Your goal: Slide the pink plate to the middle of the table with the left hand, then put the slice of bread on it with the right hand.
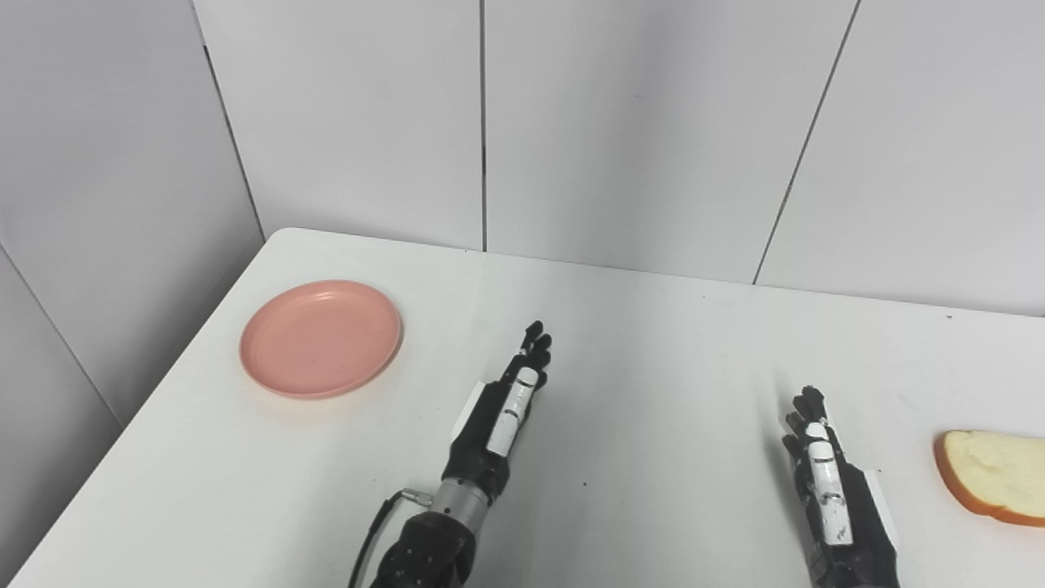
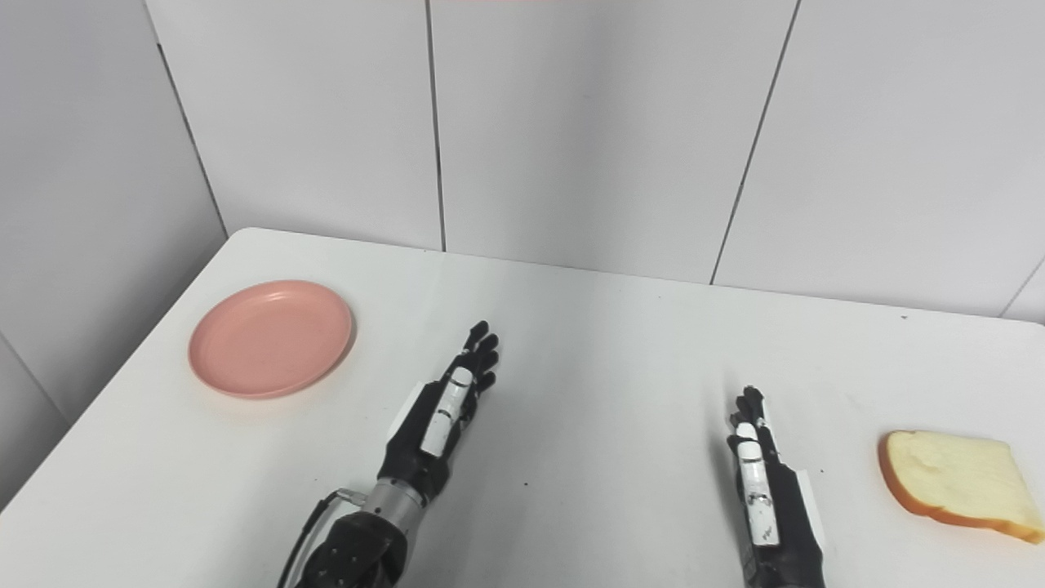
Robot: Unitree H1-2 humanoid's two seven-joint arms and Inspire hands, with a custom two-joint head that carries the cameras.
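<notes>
While the white desk [image 1: 653,367] spreads wide and mostly bare beneath both arms, the work on it has not begun: the pink plate [image 1: 320,338] sits at the far left, near the desk's left edge and well apart from the middle. It looks like a shallow plastic dish with a low raised rim, probably light and stiff, and likely to glide easily on the smooth top; a push or a pull at the rim should move it, though too sharp a shove might send it skating past the centre. The slice of bread [image 2: 955,483] lies flat at the far right, near the desk's right side, its crust edge turned toward the arms. It is probably soft and light, apt to dent or tear, so a gentle pinch across the crust seems safest. Between these, the left robot hand [image 1: 506,408] hovers with fingers straight and together, holding nothing, apart from the plate. The right robot hand [image 2: 763,482] is likewise flat and empty, just left of the bread.
</notes>
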